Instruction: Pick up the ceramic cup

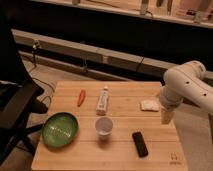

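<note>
As tool (166, 118) hovers right, tube (103, 100) behind cup (103, 127)

Matt wood table (82, 156), smooth white hand (166, 118) above.

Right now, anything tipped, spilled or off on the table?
Nothing stands out. The cup stands upright mid-table, no spill. The tube lies on its side behind it, the plate sits flat at left. The gripper hangs at the right of the table, clear of the cup.

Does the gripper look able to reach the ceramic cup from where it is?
Probably yes. The gripper hangs over the right of the table; the ceramic cup stands mid-table, bare wood between them. The black object lies nearer the front, the white tube behind.
</note>
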